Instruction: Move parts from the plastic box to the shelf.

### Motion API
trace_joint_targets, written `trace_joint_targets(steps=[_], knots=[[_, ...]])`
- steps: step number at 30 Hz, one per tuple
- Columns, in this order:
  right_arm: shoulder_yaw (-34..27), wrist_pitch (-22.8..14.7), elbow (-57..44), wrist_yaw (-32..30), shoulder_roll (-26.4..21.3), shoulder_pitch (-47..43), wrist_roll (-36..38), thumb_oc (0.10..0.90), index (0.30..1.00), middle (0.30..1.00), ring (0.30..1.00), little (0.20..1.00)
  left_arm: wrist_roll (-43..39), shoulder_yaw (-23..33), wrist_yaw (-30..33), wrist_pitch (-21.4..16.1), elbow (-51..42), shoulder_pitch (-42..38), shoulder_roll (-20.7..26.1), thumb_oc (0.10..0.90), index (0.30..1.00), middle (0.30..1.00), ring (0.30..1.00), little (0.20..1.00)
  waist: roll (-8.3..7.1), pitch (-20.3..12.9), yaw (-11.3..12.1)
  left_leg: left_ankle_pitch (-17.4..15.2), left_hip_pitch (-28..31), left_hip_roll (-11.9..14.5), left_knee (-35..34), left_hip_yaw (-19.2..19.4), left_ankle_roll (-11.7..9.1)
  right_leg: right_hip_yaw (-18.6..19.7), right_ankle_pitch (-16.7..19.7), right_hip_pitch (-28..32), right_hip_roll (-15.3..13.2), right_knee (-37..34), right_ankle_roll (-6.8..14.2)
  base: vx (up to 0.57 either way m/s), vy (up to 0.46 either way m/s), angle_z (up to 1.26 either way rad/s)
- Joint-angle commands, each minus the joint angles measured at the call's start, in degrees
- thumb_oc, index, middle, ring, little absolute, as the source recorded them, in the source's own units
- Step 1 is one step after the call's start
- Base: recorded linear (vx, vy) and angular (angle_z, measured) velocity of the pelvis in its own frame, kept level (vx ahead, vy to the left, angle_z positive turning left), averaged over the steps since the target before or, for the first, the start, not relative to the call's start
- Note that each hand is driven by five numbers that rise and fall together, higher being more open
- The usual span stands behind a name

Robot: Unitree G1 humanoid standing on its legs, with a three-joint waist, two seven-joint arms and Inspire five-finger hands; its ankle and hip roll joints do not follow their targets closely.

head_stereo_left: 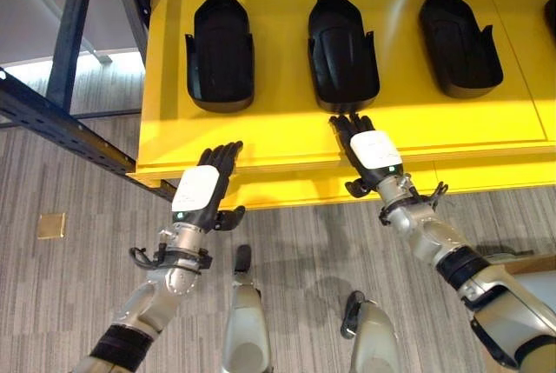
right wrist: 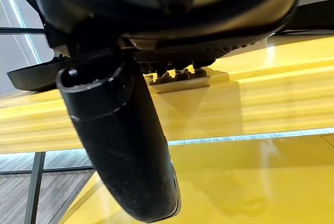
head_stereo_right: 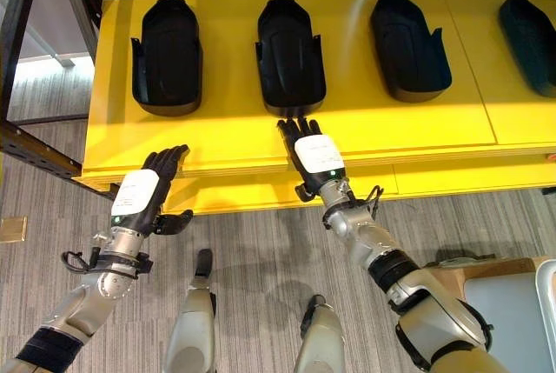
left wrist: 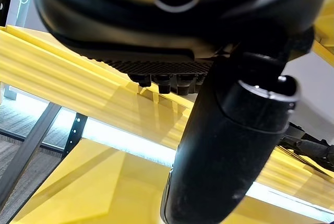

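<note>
The right hand [head_stereo_left: 373, 152] lies palm down with its fingers [head_stereo_left: 349, 126] straight and slightly apart, holding nothing; their tips rest on the front of the yellow shelf [head_stereo_left: 261, 134], just short of the near end of the middle black part [head_stereo_left: 342, 51]. In the right wrist view the thumb [right wrist: 122, 145] hangs below the shelf's front edge, free of it.

The left hand [head_stereo_left: 201, 190] is also flat and empty, its fingers [head_stereo_left: 224, 157] straight and reaching onto the shelf's front lip, with the thumb [head_stereo_left: 230, 216] sticking out to the side under the edge. Beyond these fingers, well apart from them, sits the left black part [head_stereo_left: 220, 51].

Further from the right fingers, off to their right, a third black part [head_stereo_left: 458, 43] lies on the same shelf, and the right eye view shows a fourth [head_stereo_right: 530, 43] at the far right. All the parts lie in a row, apart from one another. A dark blue frame [head_stereo_left: 61, 121] carries the shelf on the left, above grey carpet floor [head_stereo_left: 69, 303].
</note>
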Motion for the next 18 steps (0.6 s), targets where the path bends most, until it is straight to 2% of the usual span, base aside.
trace_joint_targets(steps=[1,18], knots=[[-2.6,1.0,4.0,1.1,1.9,-3.7,2.2,0.9,1.0,1.0,1.0,1.0,-4.1,-0.5,-2.2,1.0,-0.3,5.1,4.1,0.9,1.0,1.0,1.0,1.0,-2.83,0.3,2.5,-2.0,-1.3,-0.5,2.3,0.9,1.4,0.7,11.8,0.1,-0.5,-7.9,-0.8,0.0,0.0,0.0],[-2.2,1.2,6.1,1.4,2.0,-4.3,2.8,0.9,1.0,1.0,1.0,1.0,-4.1,-1.1,-2.8,0.9,0.2,4.8,4.3,0.9,1.0,1.0,1.0,1.0,-2.95,0.5,2.5,-2.0,-1.7,-0.8,2.4,1.2,1.6,0.9,12.4,-0.2,-0.8,-8.5,-0.7,0.0,0.0,0.0]])
